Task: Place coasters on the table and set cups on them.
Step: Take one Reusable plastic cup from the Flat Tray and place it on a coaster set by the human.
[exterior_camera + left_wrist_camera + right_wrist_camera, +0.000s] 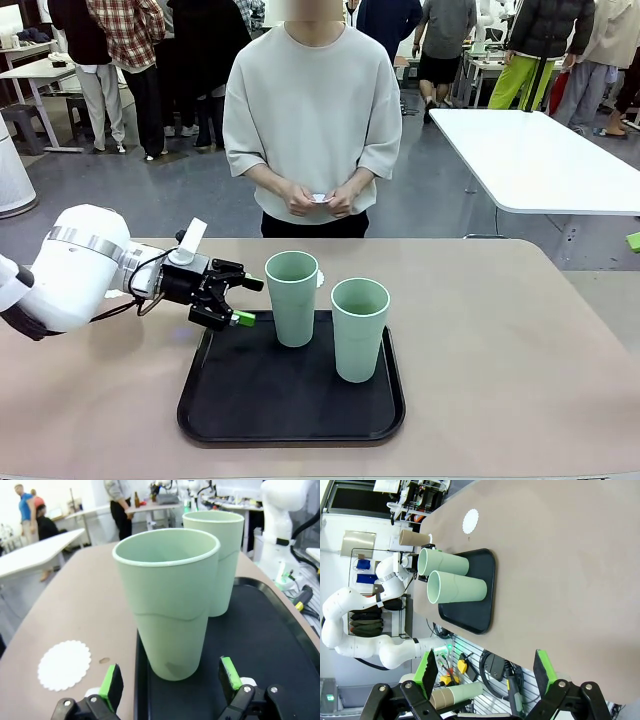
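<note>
On the beige table (500, 330), crowded hall behind, your left gripper (248, 302) is wide apart facing a green cup (292, 298); right gripper (487, 672) apart, empty.

Matte green cups (170, 605), matte black tray (290, 395), lacy coaster (64, 664)

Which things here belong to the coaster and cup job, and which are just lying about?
Job: left green cup, right green cup, scalloped white coaster, beige table, open left gripper.
Lying about: black tray under the cups, white table behind.
</note>
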You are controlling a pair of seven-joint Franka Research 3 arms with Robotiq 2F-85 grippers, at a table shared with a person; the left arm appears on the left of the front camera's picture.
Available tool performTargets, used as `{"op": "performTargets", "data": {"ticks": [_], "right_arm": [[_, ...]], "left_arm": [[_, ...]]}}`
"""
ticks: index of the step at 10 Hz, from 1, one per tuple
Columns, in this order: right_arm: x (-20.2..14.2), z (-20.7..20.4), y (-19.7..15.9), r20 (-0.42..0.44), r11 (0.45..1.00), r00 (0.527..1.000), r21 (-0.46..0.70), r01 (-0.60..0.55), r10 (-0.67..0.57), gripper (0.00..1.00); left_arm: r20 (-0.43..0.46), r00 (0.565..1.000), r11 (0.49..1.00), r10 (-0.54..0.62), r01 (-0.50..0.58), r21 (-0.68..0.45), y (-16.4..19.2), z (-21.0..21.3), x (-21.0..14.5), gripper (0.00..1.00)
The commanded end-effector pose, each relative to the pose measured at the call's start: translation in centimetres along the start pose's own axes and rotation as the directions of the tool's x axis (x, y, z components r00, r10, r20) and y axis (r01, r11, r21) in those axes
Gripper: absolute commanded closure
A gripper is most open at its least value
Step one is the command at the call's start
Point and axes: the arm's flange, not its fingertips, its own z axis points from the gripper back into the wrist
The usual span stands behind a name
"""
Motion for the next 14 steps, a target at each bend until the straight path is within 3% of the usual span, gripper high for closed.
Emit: {"op": "performTargets", "data": {"ticks": [1, 14], "right_arm": [[0.1, -0.1, -0.1, 0.001, 1.000, 1.000, 0.017, -0.003, 0.003, 0.00], [0.1, -0.1, -0.1, 0.001, 1.000, 1.000, 0.017, -0.003, 0.003, 0.00]], "left_arm": [[0.038, 0.999, 0.999, -0.033, 0.034, -0.020, -0.1, -1.5, -0.5, 0.00], [0.051, 0.998, 0.994, -0.042, 0.046, -0.096, 2.2, -7.1, -0.1, 0.00]]}}
